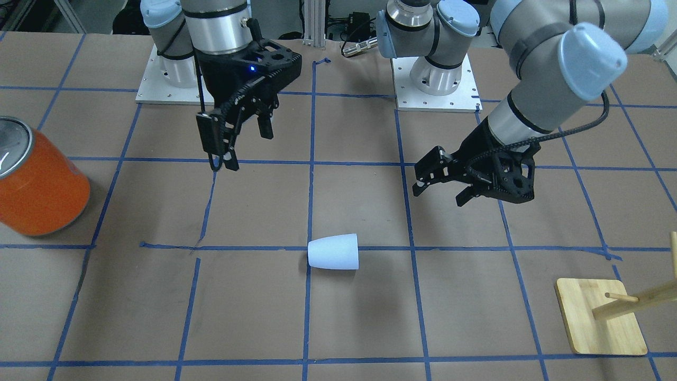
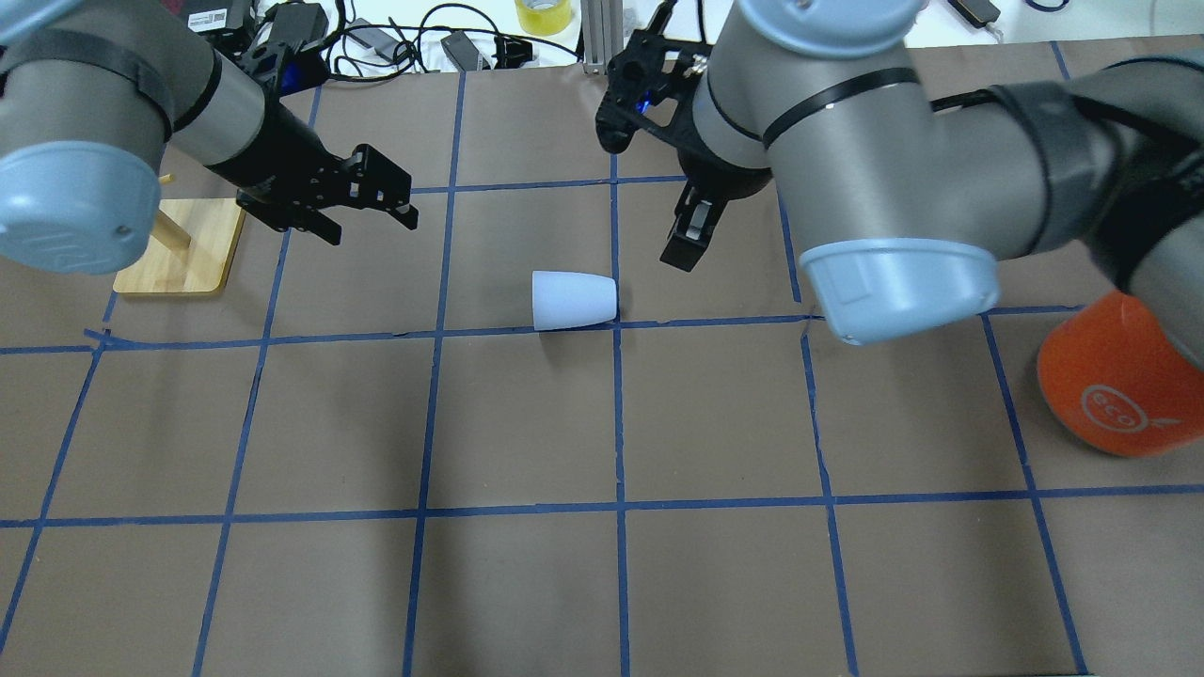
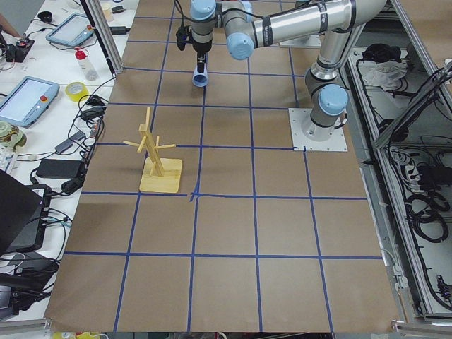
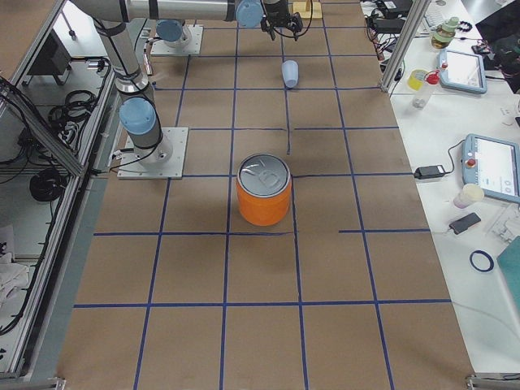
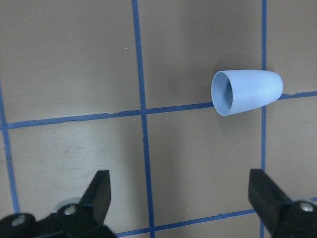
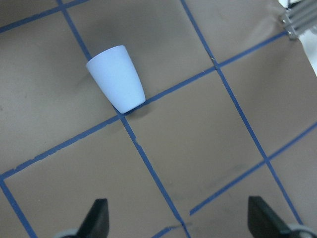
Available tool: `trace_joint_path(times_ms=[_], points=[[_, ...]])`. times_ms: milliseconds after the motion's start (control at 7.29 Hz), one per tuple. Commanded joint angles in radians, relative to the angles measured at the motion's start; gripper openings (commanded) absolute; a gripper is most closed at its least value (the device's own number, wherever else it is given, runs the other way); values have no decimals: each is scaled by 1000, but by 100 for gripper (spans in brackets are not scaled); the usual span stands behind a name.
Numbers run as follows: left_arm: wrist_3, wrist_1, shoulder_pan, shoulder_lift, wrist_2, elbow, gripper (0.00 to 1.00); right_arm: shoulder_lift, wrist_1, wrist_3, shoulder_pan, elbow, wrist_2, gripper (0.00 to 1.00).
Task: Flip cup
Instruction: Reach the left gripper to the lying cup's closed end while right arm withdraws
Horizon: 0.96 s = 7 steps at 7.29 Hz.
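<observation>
Both the left gripper and the right gripper hover spread wide and empty, the cup lying on its side on the table between them, where a pinch on its smooth taper might squirt it away rolling.

orange can cut off, wooden rack cropped
</observation>
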<state>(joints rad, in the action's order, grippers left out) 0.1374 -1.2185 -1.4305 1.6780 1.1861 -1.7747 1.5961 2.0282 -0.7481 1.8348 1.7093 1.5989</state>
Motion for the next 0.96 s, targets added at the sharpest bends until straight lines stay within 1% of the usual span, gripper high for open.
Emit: trace_joint_path(times_ms=[0, 137, 275, 412, 549, 686, 824], points=[[-4, 155, 13, 121, -251, -74, 100, 74, -112, 296, -17, -10, 130, 100], [-4, 172, 13, 191, -311, -75, 100, 77, -161, 344, -41, -39, 130, 100], [-4, 175, 12, 244, -426, -75, 100, 78, -224, 425, -84, -81, 125, 99], [-2, 180, 12, 274, -506, -74, 100, 78, -268, 494, -118, -102, 116, 99], [-1, 207, 9, 302, -508, -77, 100, 78, -270, 563, -132, -106, 115, 99], [-1, 221, 1, 339, -514, -83, 93, 78, -270, 613, -135, -109, 102, 100], [-1, 256, -10, 370, -569, -83, 92, 76, -281, 616, -146, -117, 95, 100]])
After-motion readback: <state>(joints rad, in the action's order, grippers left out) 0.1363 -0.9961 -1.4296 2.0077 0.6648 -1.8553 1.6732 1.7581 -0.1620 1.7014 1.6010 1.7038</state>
